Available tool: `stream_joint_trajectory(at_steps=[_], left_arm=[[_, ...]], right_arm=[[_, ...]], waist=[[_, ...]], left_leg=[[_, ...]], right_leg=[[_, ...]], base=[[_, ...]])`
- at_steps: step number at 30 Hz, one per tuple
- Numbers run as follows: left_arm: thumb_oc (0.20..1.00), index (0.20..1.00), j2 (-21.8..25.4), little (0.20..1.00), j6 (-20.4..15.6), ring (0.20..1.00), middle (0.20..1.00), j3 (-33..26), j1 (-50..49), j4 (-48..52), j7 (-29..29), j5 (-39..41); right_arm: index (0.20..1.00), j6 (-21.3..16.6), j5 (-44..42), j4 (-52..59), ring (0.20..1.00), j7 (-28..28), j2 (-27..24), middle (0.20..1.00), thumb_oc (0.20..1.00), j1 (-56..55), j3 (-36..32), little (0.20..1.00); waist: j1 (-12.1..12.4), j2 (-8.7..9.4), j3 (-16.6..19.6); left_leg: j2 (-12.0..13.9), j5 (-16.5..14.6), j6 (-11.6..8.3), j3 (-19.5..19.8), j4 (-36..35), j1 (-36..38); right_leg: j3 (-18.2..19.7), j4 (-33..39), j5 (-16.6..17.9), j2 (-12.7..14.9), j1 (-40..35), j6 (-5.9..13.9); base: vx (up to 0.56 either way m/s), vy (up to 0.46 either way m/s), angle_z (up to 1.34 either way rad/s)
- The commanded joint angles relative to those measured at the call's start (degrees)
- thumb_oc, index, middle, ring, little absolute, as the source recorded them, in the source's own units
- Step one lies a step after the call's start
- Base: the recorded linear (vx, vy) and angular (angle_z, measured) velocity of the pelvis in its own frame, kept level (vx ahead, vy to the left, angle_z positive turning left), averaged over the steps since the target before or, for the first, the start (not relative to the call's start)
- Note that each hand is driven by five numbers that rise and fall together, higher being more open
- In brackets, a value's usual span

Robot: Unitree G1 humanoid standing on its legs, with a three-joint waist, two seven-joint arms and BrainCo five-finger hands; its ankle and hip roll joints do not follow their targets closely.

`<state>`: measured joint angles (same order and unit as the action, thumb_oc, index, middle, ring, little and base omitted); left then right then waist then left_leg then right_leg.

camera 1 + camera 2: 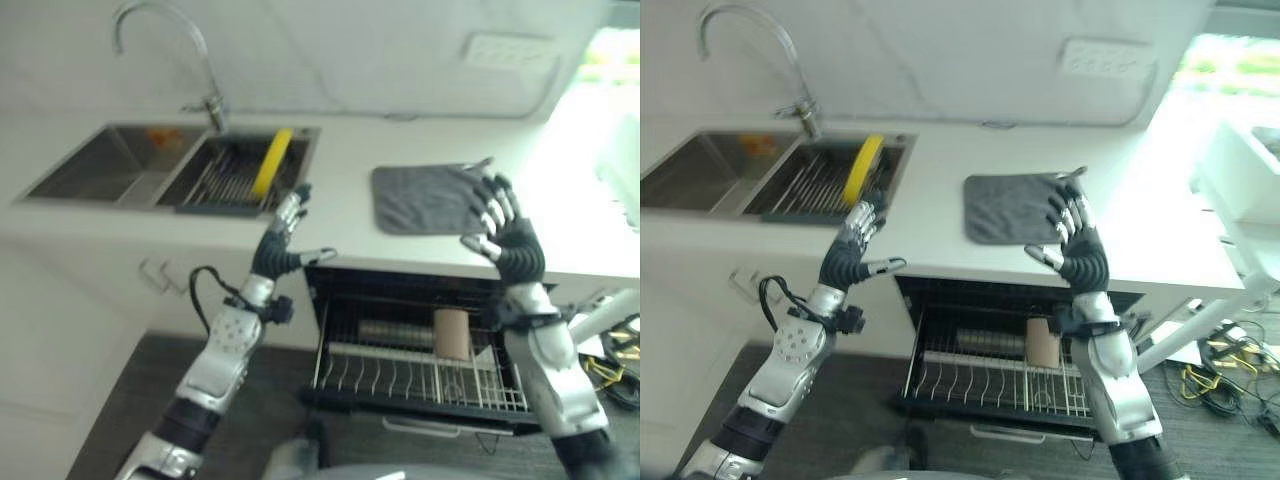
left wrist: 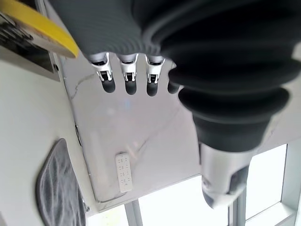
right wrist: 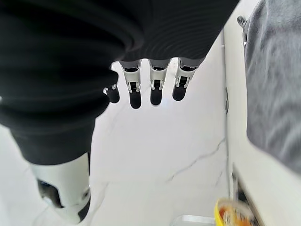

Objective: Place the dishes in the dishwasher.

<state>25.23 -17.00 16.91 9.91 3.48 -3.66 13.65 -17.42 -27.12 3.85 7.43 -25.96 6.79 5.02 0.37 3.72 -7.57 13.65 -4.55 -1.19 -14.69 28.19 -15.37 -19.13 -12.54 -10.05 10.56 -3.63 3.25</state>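
A yellow plate [image 1: 271,160] stands on edge in the dark rack [image 1: 228,178] inside the right basin of the sink. My left hand [image 1: 283,235] is raised in front of the counter edge, just below and right of that plate, fingers straight, holding nothing. My right hand [image 1: 503,230] hovers open over the right edge of a grey cloth [image 1: 425,199] on the counter. Below, the dishwasher [image 1: 415,355] stands open with its wire rack pulled out; a brown cup [image 1: 452,333] sits in it.
A curved tap [image 1: 170,45] rises behind the sink, whose left basin [image 1: 95,160] holds something orange at its back. A white wall socket [image 1: 505,50] is above the counter. White cabinet fronts run below the sink; cables lie on the floor at far right.
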Motion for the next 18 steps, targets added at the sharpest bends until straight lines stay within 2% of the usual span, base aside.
stream_joint_trajectory(at_steps=[1,3,4,5,7,8,10,12,13,14,18], left_arm=[[1.0,1.0,3.49,1.0,-0.89,1.0,1.0,-2.25,1.08,4.89,1.77,1.5],[1.0,1.0,3.43,1.0,-0.63,1.0,1.0,-2.54,0.88,5.23,3.3,0.82],[1.0,1.0,3.84,1.0,-0.43,1.0,1.0,-3.04,0.62,5.87,2.99,-0.27],[1.0,1.0,4.19,1.0,-0.78,1.0,1.0,-3.66,-0.15,5.37,2.58,0.11],[1.0,1.0,4.41,1.0,-0.96,1.0,1.0,-4.12,-0.72,5.22,2.43,0.41],[1.0,1.0,4.79,1.0,-1.58,1.0,1.0,-5.69,-2.66,4.88,2.1,0.39],[1.0,1.0,5.08,1.0,-1.88,1.0,1.0,-6.09,-3.19,4.66,1.98,0.06],[1.0,1.0,5.47,1.0,-2.27,1.0,1.0,-6.35,-2.87,3.58,2.19,0.04],[1.0,1.0,5.48,1.0,-2.74,1.0,1.0,-6.59,-2.93,3.04,2.06,0.16],[1.0,1.0,5.37,1.0,-2.84,1.0,1.0,-6.75,-3.14,3.15,1.71,-0.09],[1.0,1.0,4.93,1.0,-2.33,1.0,1.0,-7.72,-3.94,3.79,1.84,0.0]], right_arm=[[1.0,-4.01,-0.26,9.05,1.0,0.95,-1.77,1.0,1.0,-0.87,-3.03,1.0],[1.0,-3.65,-2.98,11.05,1.0,1.2,-1.03,1.0,1.0,-3.66,-4.49,1.0],[1.0,-4.47,-0.23,11.03,1.0,1.15,0.34,1.0,1.0,-3.86,-4.66,1.0],[1.0,-4.36,1.79,10.97,1.0,1.15,1.28,1.0,1.0,-3.86,-4.42,1.0],[1.0,-3.8,2.03,11.16,1.0,1.26,1.69,1.0,1.0,-3.81,-4.24,1.0],[1.0,-2.32,0.79,11.66,1.0,0.99,3.05,1.0,1.0,-3.2,-3.23,1.0],[1.0,-2.41,1.16,11.73,1.0,1.22,3.47,1.0,1.0,-2.99,-2.63,1.0],[1.0,-3.24,1.7,12.04,1.0,1.76,3.31,1.0,1.0,-3.48,-1.69,1.0],[1.0,-3.55,1.29,12.17,1.0,1.47,3.18,1.0,1.0,-3.64,-1.29,1.0],[1.0,-4.02,1.14,11.95,1.0,1.16,3.2,1.0,1.0,-3.51,-0.89,1.0],[1.0,-5.03,0.68,11.24,1.0,-0.18,3.36,1.0,1.0,-3.21,-0.5,1.0]], waist=[[-2.1,-3.11,-1.92],[-2.96,-3.6,-1.46],[-2.78,-3.55,-1.32],[-2.26,-3.78,-1.25],[-1.85,-3.8,-1.18],[-0.36,-4.05,-0.81],[0.24,-4.4,-0.6],[0.05,-4.71,-0.58],[0.04,-4.54,-0.57],[0.16,-4.32,-0.54],[0.62,-3.87,-0.46]], left_leg=[[-0.5,2.12,-3.05,2.16,-18.69,17.59],[-3.82,1.61,-2.53,2.92,-23.91,19.89],[-7.77,0.92,-1.21,3.52,-27.05,21.35],[-10.07,0.1,-0.3,3.62,-28.58,22.22],[-10.92,0.02,0.11,3.24,-29.64,22.8],[-12.51,0.09,0.99,1.23,-33.04,24.17],[-12.68,0.11,1.46,0.78,-33.19,23.92],[-13.2,0.45,2.46,0.9,-33.19,23.37],[-13.98,0.64,3.16,0.76,-33.19,22.93],[-14.53,0.72,3.46,0.73,-33.19,22.69],[-15.15,0.8,3.56,0.73,-33.19,22.85]], right_leg=[[4.05,-3.52,2.07,2.28,2.96,3.59],[4.92,-2.42,6.8,6.05,3.41,6.57],[5.98,-0.88,13.07,9.89,4.49,8.15],[5.72,0.19,16.51,11.71,5.14,8.61],[5.31,0.8,17.86,12.22,5.32,8.93],[2.07,1.39,20.82,12.5,6.4,9.65],[0.8,0.42,19.87,10.78,7.02,9.35],[0.42,-2.76,16.69,5.65,8.04,8.28],[-0.58,-5.06,14.97,1.66,8.8,7.61],[-1.56,-5.63,14.36,-0.6,9.09,7.28],[-3.39,-3.14,13.17,-1.93,8.14,6.3]], base=[[0.01,0.733,-0.21],[-0.02,0.688,-0.18],[-0.04,0.645,0.08],[-0.03,0.482,-0.18],[-0.02,0.234,-0.31],[-0.07,0.262,-0.12],[-0.07,0.177,-0.39],[-0.06,0.105,-0.66],[-0.07,0.076,0.12],[-0.05,0.026,0.23],[0.0,-0.069,-0.2]])
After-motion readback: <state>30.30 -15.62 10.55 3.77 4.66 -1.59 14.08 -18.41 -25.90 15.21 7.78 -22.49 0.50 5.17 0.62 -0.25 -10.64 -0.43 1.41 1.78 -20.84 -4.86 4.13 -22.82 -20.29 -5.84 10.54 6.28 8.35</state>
